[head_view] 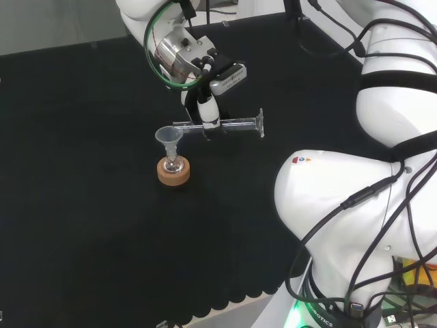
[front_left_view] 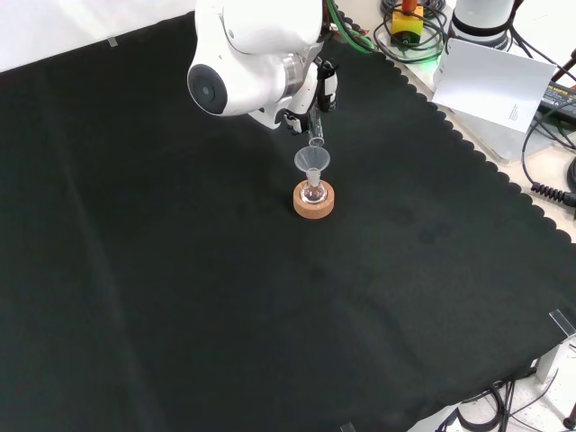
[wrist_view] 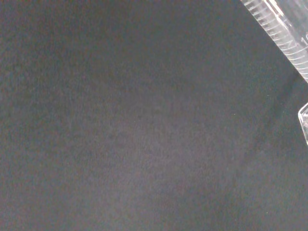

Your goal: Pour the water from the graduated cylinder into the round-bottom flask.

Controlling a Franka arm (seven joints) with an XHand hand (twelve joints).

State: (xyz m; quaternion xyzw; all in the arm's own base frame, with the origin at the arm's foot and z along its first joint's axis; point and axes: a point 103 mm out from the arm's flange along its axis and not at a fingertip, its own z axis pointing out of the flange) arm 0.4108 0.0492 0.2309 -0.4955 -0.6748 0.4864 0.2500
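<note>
Clear graduated cylinder (head_view: 229, 125) lies level (mouth over funnel (head_view: 168, 137)) above round-bottom flask (head_view: 173, 164) on cork ring.

Front view: my own white link (front_left_view: 256, 54) stands before my hand (front_left_view: 317, 90); finger posture not readable there. Cylinder (front_left_view: 317, 135) mostly hidden behind the link, only its mouth end shows. Wrist view: cylinder (wrist_view: 284, 33) cut off by the picture's edge, graduations too blurred to read. Head view: flask (head_view: 173, 165) too small and clear to tell its water level. Funnel (head_view: 168, 138) covers its neck.
</note>
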